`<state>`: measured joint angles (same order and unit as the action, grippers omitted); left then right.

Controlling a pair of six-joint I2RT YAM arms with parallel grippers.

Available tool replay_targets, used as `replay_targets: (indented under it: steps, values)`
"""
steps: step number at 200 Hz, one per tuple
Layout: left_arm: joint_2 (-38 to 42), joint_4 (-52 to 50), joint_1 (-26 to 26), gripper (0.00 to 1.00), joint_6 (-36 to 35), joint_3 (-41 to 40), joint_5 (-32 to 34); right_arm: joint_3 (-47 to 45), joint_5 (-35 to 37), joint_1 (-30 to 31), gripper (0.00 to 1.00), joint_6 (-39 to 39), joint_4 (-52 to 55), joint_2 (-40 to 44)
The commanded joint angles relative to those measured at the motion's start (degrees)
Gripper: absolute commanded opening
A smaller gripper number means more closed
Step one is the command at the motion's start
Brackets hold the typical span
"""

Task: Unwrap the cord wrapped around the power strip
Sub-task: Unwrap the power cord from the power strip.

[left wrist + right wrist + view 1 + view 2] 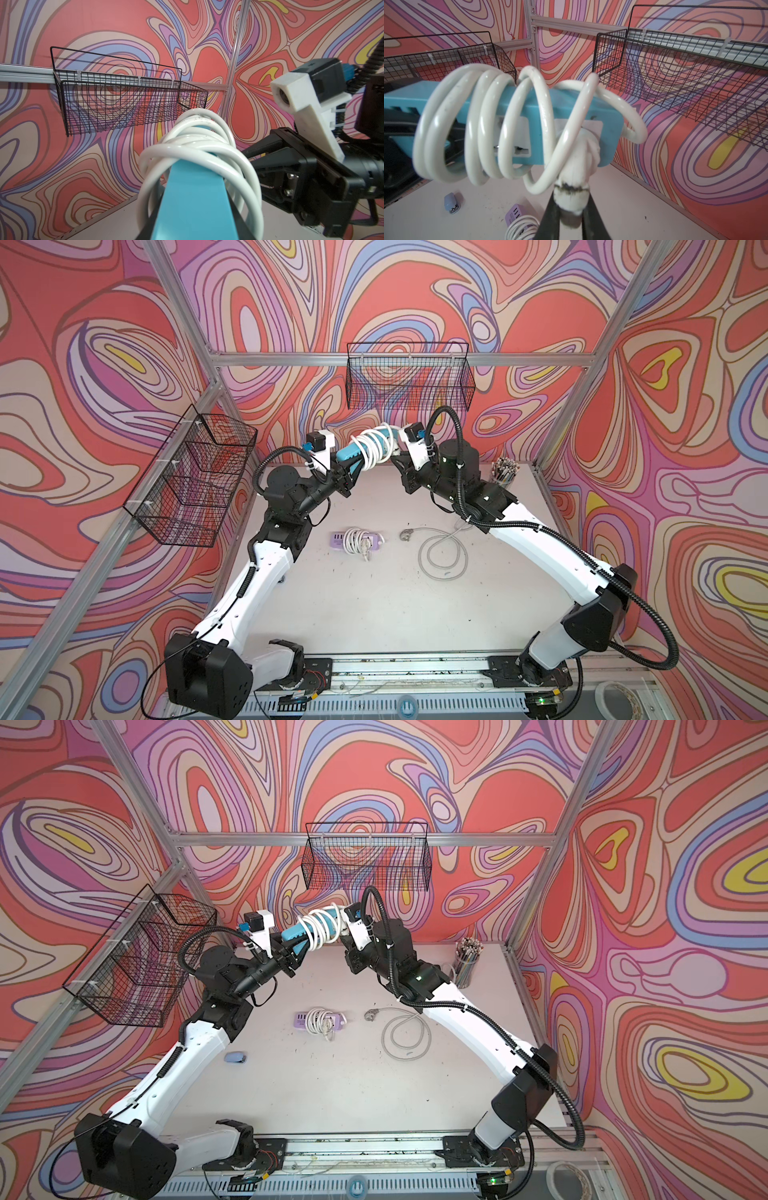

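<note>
A light blue power strip (348,452) hangs in the air above the back of the table, held between both arms. A white cord (371,445) is wound round it in several loose loops (483,124). My left gripper (194,226) is shut on one end of the strip (193,197), with a dark finger on each side. My right gripper (571,209) is shut on the cord's white plug (573,187), which sits against the strip's other end (610,124). In both top views the two grippers face each other across the strip (293,935).
On the table lie a purple power strip wrapped in white cord (357,540), a loose grey cable loop (442,551) and a small blue stapler (235,1057). A cup of pencils (504,472) stands at the back right. Wire baskets hang on the back wall (409,377) and left wall (195,477).
</note>
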<state>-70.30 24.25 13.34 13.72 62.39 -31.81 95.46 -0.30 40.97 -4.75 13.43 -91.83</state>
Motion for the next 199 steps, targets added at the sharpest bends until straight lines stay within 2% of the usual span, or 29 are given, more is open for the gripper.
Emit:
replay_targets:
  steps: [1,66,110,125,162,199]
  values:
    - [-0.7,1.2,-2.0,0.00,-3.1,0.0,12.9,0.3,-5.3,1.7,0.00,-3.1,1.7,5.2]
    - [-0.8,1.6,-3.8,0.00,-2.1,0.0,12.3,-0.3,-6.9,-7.7,0.00,-4.5,5.8,9.9]
    - [-1.3,1.8,-4.4,0.00,-1.4,0.2,11.7,0.1,-9.1,-8.4,0.00,-3.3,5.9,10.2]
    - [-1.3,1.9,-4.4,0.00,-1.3,0.1,11.8,0.1,-10.1,-7.1,0.00,-2.3,5.0,9.5]
    - [-1.8,2.1,-4.0,0.00,-1.4,-0.3,13.7,1.4,-5.1,0.6,0.00,-3.9,3.9,6.2]
    - [-1.0,0.1,-4.0,0.00,-4.0,-0.9,21.1,1.3,-3.6,2.7,0.00,-3.9,3.1,5.8]
